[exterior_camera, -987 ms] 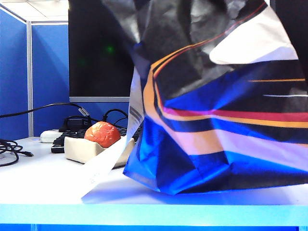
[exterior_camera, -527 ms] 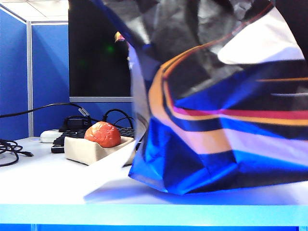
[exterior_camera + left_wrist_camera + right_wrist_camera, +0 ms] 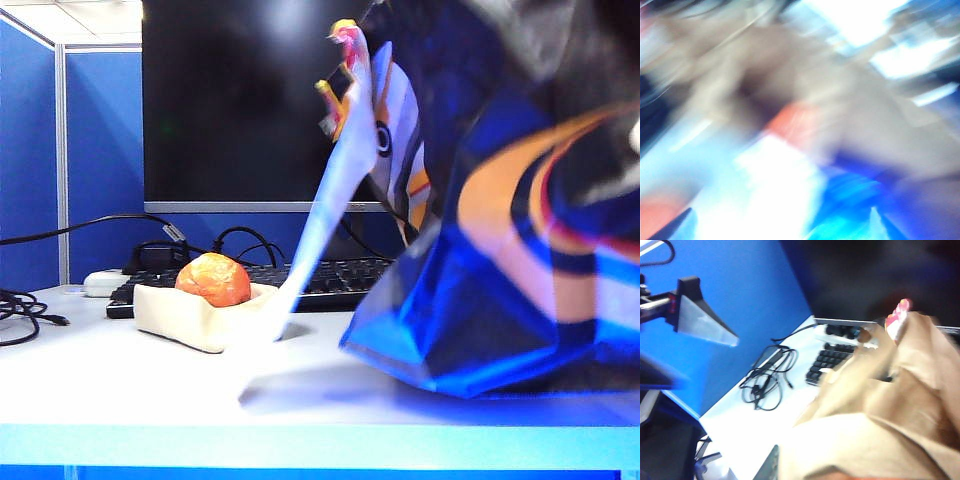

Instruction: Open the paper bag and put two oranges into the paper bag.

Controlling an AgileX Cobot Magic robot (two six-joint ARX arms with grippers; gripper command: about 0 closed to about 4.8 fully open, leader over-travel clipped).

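Note:
The paper bag [image 3: 500, 260], black and blue with orange stripes, leans at the right of the exterior view. Its white panel [image 3: 325, 210] slants down toward the tray. One orange [image 3: 213, 280] rests in the cream tray [image 3: 175, 318], apart from the bag. Neither gripper shows in that view. The left wrist view is badly smeared. My left gripper [image 3: 775, 222] has its tips far apart over brown paper [image 3: 875, 125] and an orange-red blur [image 3: 797, 120]. My right gripper [image 3: 805, 472] is shut on the paper bag's brown inner side [image 3: 890, 405], which hides most of it.
A black monitor [image 3: 240, 100] and a keyboard [image 3: 345, 282] stand behind the tray, and black cables [image 3: 20, 305] lie at the far left. The right wrist view shows the keyboard [image 3: 832, 360], a cable bundle [image 3: 765, 380], the blue partition and a grey wedge-shaped arm part [image 3: 702, 322].
The bag has swung and slid to the right and its white panel has lifted, uncovering the keyboard and monitor. The orange in the tray has not moved.

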